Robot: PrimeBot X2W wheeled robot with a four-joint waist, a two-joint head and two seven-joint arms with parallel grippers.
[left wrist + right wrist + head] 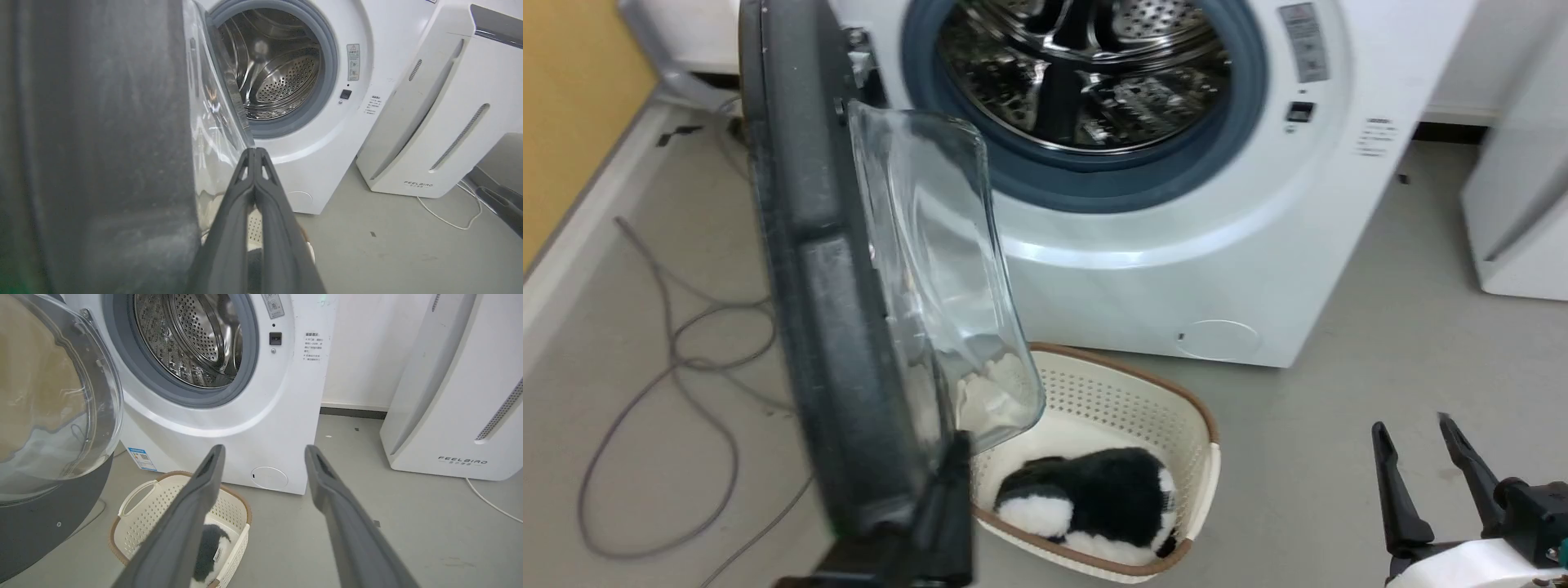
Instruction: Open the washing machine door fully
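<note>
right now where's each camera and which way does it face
Head view: from the head, down at the big white washing machine and its round dark grey door; right gripper lower right.
Left wrist view: along the shut left gripper, beside the door.
Right wrist view: along the open right gripper, facing the machine.
All share the steel drum.

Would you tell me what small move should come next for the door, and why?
Probably nudge the washing machine door further left with the left gripper: its shut fingers lie beside the door's grey inner side, and the door stands roughly square to the washing machine, not yet fully swung back.
</note>
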